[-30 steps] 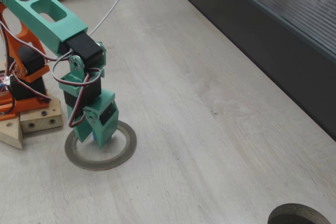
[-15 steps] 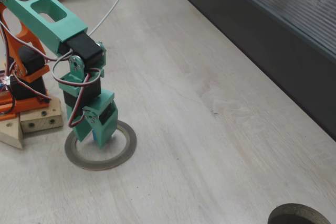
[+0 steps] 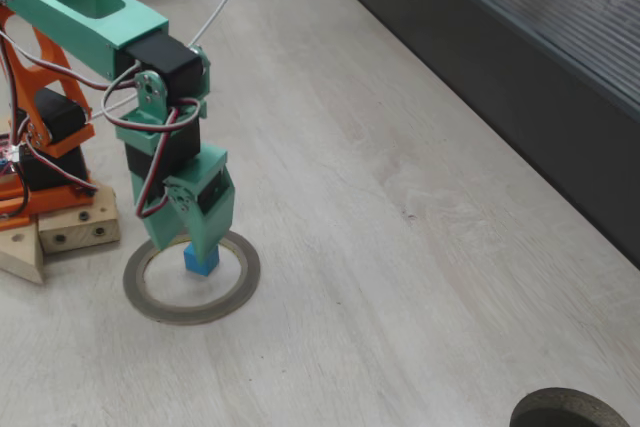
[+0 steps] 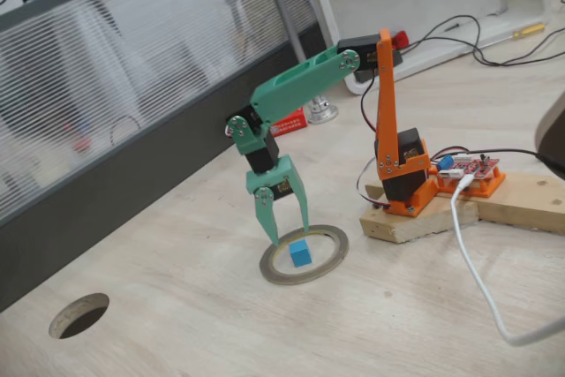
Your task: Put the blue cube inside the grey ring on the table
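Note:
The blue cube rests on the table inside the grey ring. My green gripper hangs just above the cube, open, with its fingers spread on either side and nothing held. In a fixed view one fingertip reaches down near the ring's far edge while the other sits close above the cube.
The orange arm base stands on wooden blocks beside the ring. A round hole in the table lies farther off. A dark ribbed strip borders the table. A white cable trails across the wood.
The gripper has lifted a little, its fingers spread. The cube still sits free inside the ring. The person's hand at the top edge has left.

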`<state>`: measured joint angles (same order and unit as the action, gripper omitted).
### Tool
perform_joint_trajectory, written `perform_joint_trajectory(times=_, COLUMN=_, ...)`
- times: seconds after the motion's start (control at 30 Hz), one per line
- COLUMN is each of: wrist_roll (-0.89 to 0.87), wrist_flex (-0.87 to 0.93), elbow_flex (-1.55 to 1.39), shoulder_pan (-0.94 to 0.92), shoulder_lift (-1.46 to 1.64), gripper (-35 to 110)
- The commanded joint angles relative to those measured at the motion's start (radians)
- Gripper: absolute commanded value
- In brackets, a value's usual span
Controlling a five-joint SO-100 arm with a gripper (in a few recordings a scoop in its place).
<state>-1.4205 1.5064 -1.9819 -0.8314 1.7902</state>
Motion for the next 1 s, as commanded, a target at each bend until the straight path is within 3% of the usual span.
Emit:
perform_joint_trajectory(times=0.0, wrist_roll=0.003, wrist_flex=0.075, elbow_flex=0.100, shoulder_pan=-0.017, shoulder_lift=0.034, gripper=34)
perform_joint_trajectory(times=0.83, wrist_roll=-0.002, wrist_flex=0.130, elbow_flex=0.129, shoulder_pan=-0.017, shoulder_lift=0.032, gripper=34)
perform_joint_trajectory(times=0.97, wrist_roll=-0.003, wrist_flex=0.130, elbow_flex=0.129, shoulder_pan=-0.017, shoulder_lift=0.032, gripper=28)
